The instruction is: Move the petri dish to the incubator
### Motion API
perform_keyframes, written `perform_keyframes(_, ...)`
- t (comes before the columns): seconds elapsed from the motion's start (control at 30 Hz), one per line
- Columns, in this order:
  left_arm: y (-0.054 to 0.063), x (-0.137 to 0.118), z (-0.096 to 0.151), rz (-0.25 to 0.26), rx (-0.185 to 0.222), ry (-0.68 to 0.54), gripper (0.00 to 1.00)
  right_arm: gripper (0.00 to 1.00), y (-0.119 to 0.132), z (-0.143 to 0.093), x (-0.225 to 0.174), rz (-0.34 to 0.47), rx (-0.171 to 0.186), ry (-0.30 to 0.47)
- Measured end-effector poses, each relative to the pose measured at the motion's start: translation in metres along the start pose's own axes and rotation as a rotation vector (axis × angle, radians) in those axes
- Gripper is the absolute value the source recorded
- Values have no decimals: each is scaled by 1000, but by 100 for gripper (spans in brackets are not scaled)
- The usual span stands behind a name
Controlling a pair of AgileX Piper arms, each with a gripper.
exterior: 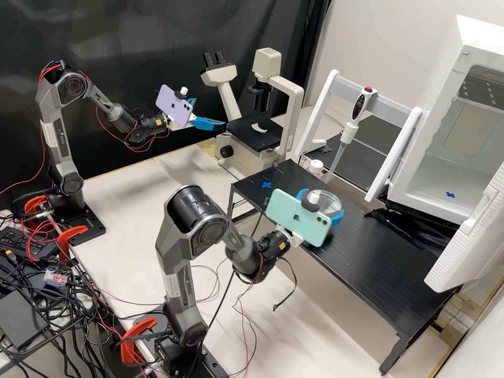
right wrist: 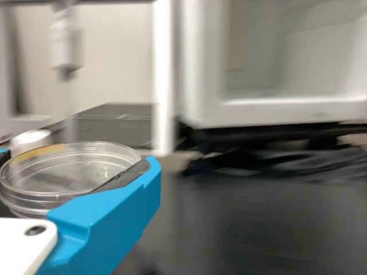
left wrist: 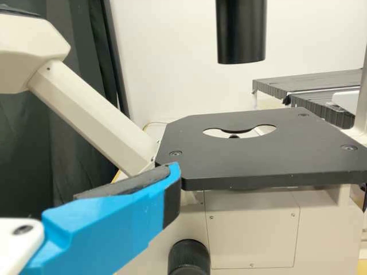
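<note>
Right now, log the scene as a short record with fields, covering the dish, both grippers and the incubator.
dish: clear petri dish, between the right gripper's fingers
right gripper: shut on the dish, over the black platform
left gripper: open, near the microscope
incubator: door open, blue cross inside
task status: dish not yet in incubator

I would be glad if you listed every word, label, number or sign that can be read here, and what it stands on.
No words or numbers to quote with confidence.
Black stand: a blue cross mark, no lettering.
Incubator floor: another blue cross mark.
Left arm, right arm: labels and print too small.
Purple phone, mint phone: a logo each.
Petri dish: no readable writing.
</note>
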Motion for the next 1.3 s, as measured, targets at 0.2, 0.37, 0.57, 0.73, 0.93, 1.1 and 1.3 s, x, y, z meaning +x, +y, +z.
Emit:
perform_keyframes(0.2,0,0,0,0,0,0,100,0,40,16,35,103,-15,-34)
perform_keyframes(0.37,0,0,0,0,0,0,100,0,65,29,71,124,-35,-100)
perform_keyframes(0.57,0,0,0,0,0,0,100,0,90,40,117,139,-31,-183)
perform_keyframes(0.73,0,0,0,0,0,0,100,0,112,45,155,160,-31,-223)
perform_keyframes(0.93,0,0,0,0,0,0,100,0,134,52,202,178,-22,-267)
perform_keyframes(1.1,0,0,0,0,0,0,100,0,135,55,230,157,-23,-293)
perform_keyframes(1.3,0,0,0,0,0,0,100,0,125,58,258,117,-20,-315)
